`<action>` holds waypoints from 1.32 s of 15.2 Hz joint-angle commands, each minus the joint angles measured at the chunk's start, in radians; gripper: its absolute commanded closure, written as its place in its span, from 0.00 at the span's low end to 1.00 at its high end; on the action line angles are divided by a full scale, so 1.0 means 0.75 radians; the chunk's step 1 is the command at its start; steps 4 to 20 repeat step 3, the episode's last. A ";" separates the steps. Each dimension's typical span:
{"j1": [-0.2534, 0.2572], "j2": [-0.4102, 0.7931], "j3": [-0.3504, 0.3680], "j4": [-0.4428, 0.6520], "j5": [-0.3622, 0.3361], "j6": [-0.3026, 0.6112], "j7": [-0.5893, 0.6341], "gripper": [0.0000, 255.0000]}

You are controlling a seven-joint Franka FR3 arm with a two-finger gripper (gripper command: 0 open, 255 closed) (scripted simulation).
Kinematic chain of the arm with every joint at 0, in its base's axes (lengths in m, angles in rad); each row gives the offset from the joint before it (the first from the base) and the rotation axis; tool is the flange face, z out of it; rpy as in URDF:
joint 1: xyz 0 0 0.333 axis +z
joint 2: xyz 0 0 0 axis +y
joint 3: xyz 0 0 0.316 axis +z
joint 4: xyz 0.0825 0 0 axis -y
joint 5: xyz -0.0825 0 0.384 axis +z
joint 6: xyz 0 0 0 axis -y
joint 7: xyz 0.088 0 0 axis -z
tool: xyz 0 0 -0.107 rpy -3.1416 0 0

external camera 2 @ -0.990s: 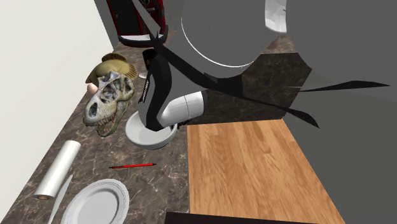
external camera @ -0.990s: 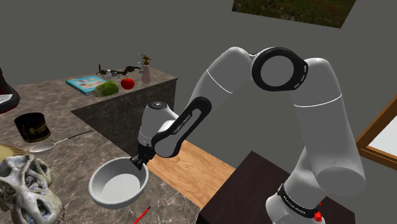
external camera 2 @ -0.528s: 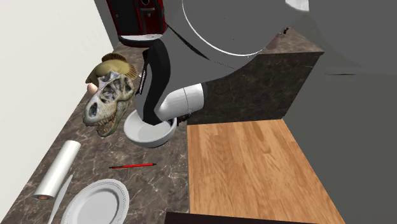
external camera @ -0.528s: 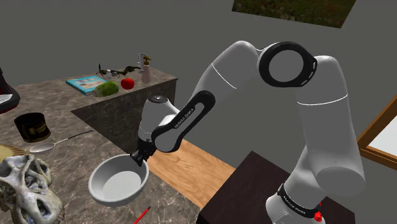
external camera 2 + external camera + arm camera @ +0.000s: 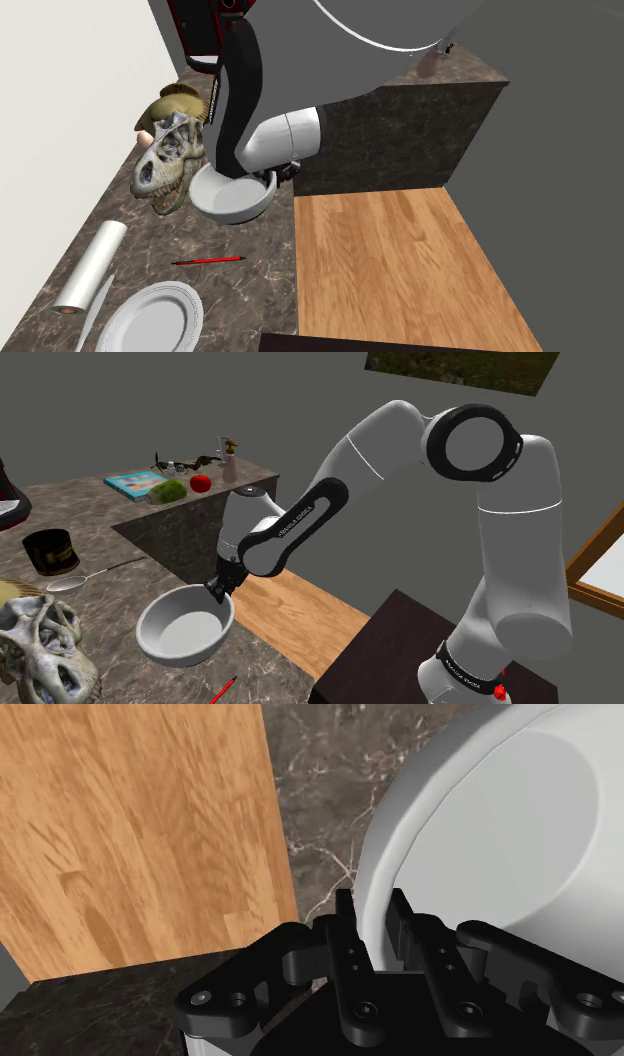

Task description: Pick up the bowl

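**Gripper clamped on the bowl's rim**

We see the gripper [image 5: 372, 919] closed on the white bowl [image 5: 500, 834]: in the wrist view one black finger sits outside the wall and the other inside, with the rim pinched between them. In the shoulder view the gripper [image 5: 217, 590] grips the rim on the side nearest the arm, and the bowl [image 5: 180, 632] hangs tilted over the dark marble counter [image 5: 110, 602]. We cannot tell for certain whether its base is clear of the counter.

In the second exterior view the bowl [image 5: 225, 200] sits just beside the skull [image 5: 170, 160], under the gripper [image 5: 272, 178]. A red pen [image 5: 208, 260] lies on the counter [image 5: 250, 280] near the bowl, and a white plate [image 5: 150, 318] and a roll [image 5: 90, 265] lie farther off. A wood surface [image 5: 400, 260] borders the counter.

In the shoulder view a spoon [image 5: 85, 577] and a black can [image 5: 50, 550] lie beyond the bowl.
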 commanded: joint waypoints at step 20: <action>-0.006 -0.029 0.010 0.008 0.011 -0.035 -0.005 1.00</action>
